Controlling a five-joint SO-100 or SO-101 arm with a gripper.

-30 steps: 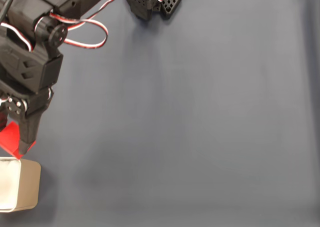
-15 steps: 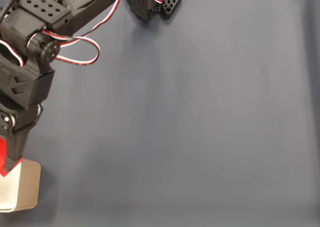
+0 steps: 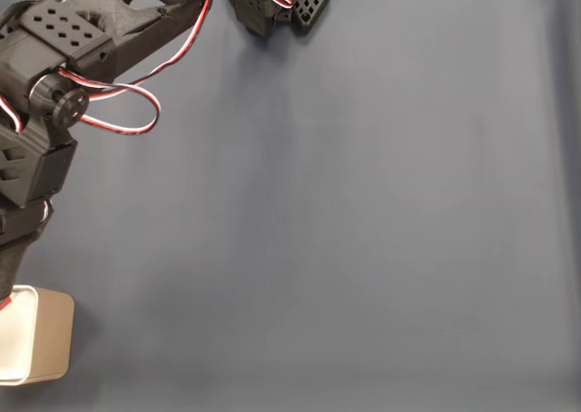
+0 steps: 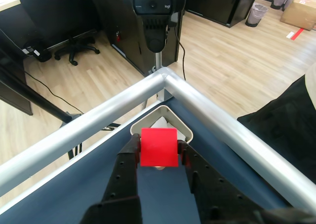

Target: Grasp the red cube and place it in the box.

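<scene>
In the fixed view the blue surface (image 3: 363, 230) lies bare right of the arm. The box (image 3: 50, 344) sits in the bottom-left corner. In the wrist view a metal rail (image 4: 222, 120) wraps closely behind the box, hemming that corner.

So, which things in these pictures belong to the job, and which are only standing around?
Belong to the job:
- small bright red matte cube, clamped in the end effector
- small rounded tan-beige box with white inside, right behind the cube

Only standing around:
- black webcam on a stand
- black office chair
- grey waste bin
- cardboard box
</scene>
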